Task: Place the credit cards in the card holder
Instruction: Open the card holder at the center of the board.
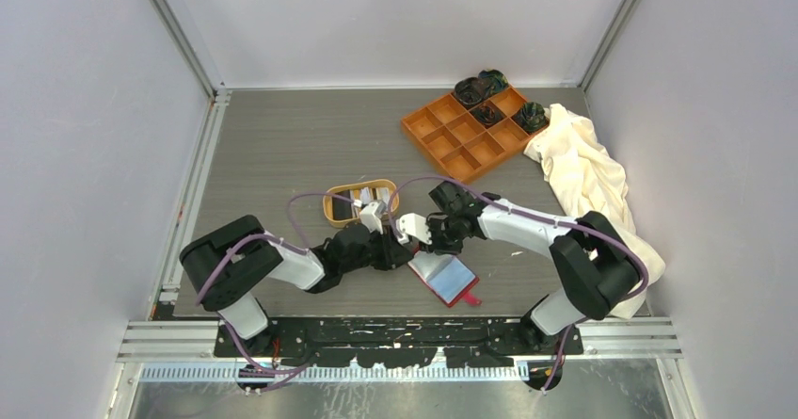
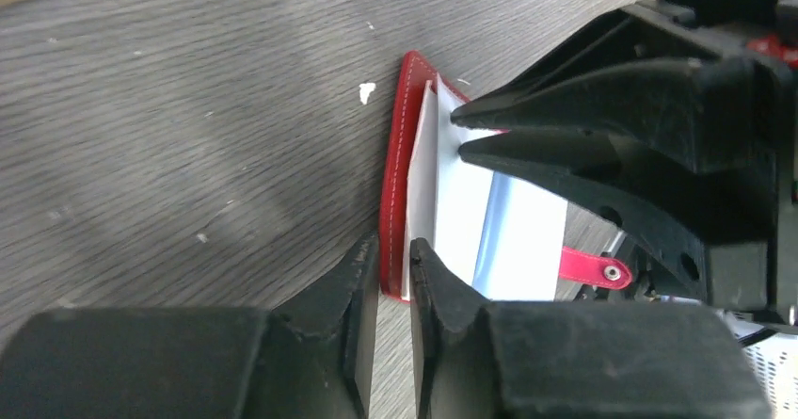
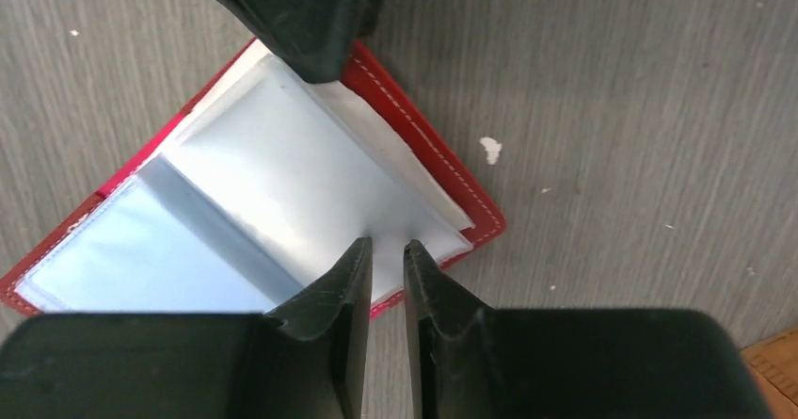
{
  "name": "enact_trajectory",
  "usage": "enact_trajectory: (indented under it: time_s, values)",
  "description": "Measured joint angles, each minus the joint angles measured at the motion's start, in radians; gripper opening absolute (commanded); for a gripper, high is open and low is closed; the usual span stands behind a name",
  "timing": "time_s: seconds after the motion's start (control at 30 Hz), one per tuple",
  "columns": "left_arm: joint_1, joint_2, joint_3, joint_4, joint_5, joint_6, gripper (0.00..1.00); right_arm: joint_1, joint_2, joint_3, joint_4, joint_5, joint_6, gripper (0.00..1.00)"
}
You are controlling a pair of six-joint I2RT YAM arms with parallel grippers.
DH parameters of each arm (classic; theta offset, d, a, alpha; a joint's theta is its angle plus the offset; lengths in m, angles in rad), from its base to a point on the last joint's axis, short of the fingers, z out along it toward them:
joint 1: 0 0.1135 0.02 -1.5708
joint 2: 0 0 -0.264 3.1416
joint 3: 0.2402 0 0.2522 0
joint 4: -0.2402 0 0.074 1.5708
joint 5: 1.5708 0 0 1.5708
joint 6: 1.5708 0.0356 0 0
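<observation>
- The card holder (image 1: 450,278) lies open and flat on the table (image 1: 282,146), just in front of the two arm bases, and both grippers meet at its far-left corner
- In the wrist views its red stitched border (image 2: 393,184) frames white and clear sleeves; the snap tab (image 2: 588,266) sticks out past the opposite edge
- The left gripper (image 2: 393,270) is narrow, with the red border running into the slim gap between its tips; I cannot tell whether the tips press on it
- The right gripper (image 3: 388,261) is also narrow, its tips slightly parted over the sleeve's corner by the red border; I cannot tell whether it grips anything
- In the left wrist view the right gripper's tips point at the upper edge of the white leaf, close to the left tips
- The credit cards (image 1: 362,199) lie in an oval tan dish (image 1: 327,204) just beyond the grippers, apart from the holder
- A white crumb (image 3: 489,149) lies on the table near the holder's corner
- An orange tray (image 1: 468,127) sits at the far right, touching a cream cloth (image 1: 588,169) heaped along the right wall
- Bare table stretches left of the holder and beyond the dish
</observation>
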Motion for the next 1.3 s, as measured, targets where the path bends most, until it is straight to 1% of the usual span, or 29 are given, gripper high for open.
enact_trajectory:
  time_s: [0.1,0.2,0.3,0.43,0.53,0.6,0.67,0.8,0.93,1.07,1.17,1.3]
  values:
    - [0.000,-0.041,-0.034,0.008,-0.039,0.003,0.37,0.000,0.012,0.019,0.000,0.024,0.020,0.24]
    - [0.000,-0.118,-0.073,-0.005,-0.076,0.014,0.41,0.000,0.031,0.036,-0.008,0.030,0.034,0.24]
    - [0.000,-0.219,-0.088,-0.048,-0.099,0.037,0.42,-0.009,0.039,0.050,-0.026,0.012,0.039,0.25]
    - [0.000,-0.329,-0.098,-0.092,-0.103,0.054,0.42,-0.036,0.037,0.065,-0.095,-0.089,0.005,0.26]
    - [0.000,-0.372,-0.114,-0.108,-0.097,0.049,0.37,-0.052,0.021,0.067,-0.170,-0.170,-0.056,0.26]
    - [-0.002,-0.375,-0.124,-0.109,-0.082,0.040,0.33,-0.055,0.010,0.068,-0.209,-0.204,-0.094,0.26]
    - [-0.012,-0.375,-0.130,-0.112,-0.074,0.025,0.32,-0.055,0.005,0.070,-0.239,-0.230,-0.125,0.26]
    - [-0.064,-0.359,-0.131,-0.105,-0.074,0.020,0.32,-0.053,0.004,0.070,-0.261,-0.241,-0.157,0.26]
    - [-0.097,-0.323,-0.131,-0.108,-0.087,0.021,0.38,-0.053,0.004,0.070,-0.258,-0.235,-0.158,0.26]
    - [-0.105,-0.325,-0.139,-0.111,-0.126,0.029,0.42,-0.053,0.004,0.070,-0.254,-0.230,-0.154,0.26]
    - [-0.107,-0.340,-0.152,-0.118,-0.147,0.038,0.48,-0.053,0.004,0.070,-0.254,-0.229,-0.153,0.26]
    - [-0.108,-0.333,-0.155,-0.113,-0.144,0.052,0.54,-0.053,0.004,0.070,-0.255,-0.230,-0.151,0.26]
